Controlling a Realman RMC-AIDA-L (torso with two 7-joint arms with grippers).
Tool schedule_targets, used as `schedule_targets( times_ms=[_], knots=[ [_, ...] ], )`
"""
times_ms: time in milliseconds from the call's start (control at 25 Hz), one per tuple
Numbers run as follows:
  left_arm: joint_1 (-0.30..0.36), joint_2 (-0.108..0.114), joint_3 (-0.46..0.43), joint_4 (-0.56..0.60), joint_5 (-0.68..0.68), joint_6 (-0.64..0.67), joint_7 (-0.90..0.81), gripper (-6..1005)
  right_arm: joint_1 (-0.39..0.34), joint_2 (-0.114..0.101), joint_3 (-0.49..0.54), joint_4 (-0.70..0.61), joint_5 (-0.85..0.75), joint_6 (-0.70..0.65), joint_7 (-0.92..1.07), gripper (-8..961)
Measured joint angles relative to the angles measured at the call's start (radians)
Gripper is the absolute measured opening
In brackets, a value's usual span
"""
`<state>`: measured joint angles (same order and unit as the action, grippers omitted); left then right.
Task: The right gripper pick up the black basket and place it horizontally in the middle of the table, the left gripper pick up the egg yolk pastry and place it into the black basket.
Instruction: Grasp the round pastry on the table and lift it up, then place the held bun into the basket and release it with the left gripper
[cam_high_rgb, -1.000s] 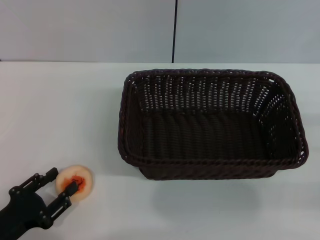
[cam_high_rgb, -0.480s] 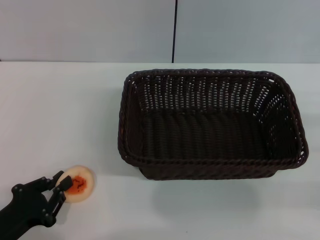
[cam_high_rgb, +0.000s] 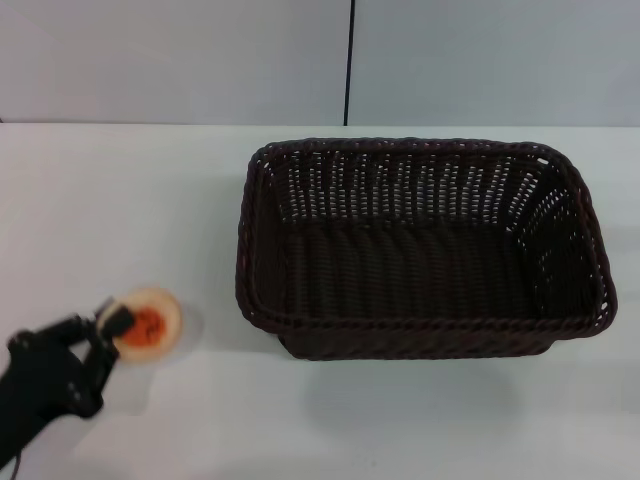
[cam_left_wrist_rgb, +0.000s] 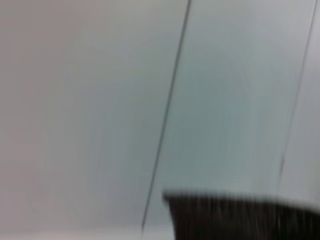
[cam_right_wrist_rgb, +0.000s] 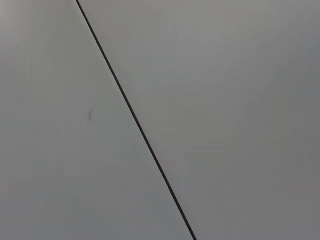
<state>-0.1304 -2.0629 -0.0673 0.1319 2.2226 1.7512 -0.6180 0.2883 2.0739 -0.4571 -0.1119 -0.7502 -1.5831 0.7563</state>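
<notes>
The egg yolk pastry (cam_high_rgb: 147, 322) is held between the 2 fingers of the left gripper (cam_high_rgb: 112, 326), which is closed on it near the front left corner of the table (cam_high_rgb: 120, 210). The pastry is tilted, its orange centre turned toward the camera, and a faint shadow is cast on the white surface just beside it; it is fully clear of the tabletop. The arm behind the gripper runs down to the front left corner of the head view.

The black basket (cam_high_rgb: 420, 245) is set lengthwise across the middle of the table, reaching toward the right edge, its long sides parallel to the front edge. It stands upright with its opening upward, and only its woven floor is seen inside. It is well apart from the pastry.

In the left wrist view a dark woven rim (cam_left_wrist_rgb: 240, 215) is seen, blurred, below a pale wall.

The right gripper is not seen in any view.
</notes>
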Motion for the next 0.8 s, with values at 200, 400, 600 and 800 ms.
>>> schedule_targets(
  times_ms=[200, 400, 600, 800],
  knots=[
    [-0.033, 0.001, -0.138, -0.092, -0.001, 0.074, -0.011, 70, 0.002, 0.000, 0.000, 0.001, 0.000, 0.000, 0.000, 514],
    [-0.190, -0.005, -0.162, -0.195, 0.012, 0.026, -0.066, 58, 0.013, 0.001, -0.001, 0.009, 0.000, 0.000, 0.000, 513],
    [-0.295, -0.007, -0.073, -0.249, 0.016, -0.110, -0.092, 59, 0.019, 0.002, -0.013, 0.028, -0.001, 0.001, 0.002, 513],
    [-0.327, -0.008, -0.063, -0.295, 0.016, -0.175, -0.092, 78, 0.021, 0.001, -0.014, 0.039, -0.002, 0.001, 0.026, 513]
  ],
)
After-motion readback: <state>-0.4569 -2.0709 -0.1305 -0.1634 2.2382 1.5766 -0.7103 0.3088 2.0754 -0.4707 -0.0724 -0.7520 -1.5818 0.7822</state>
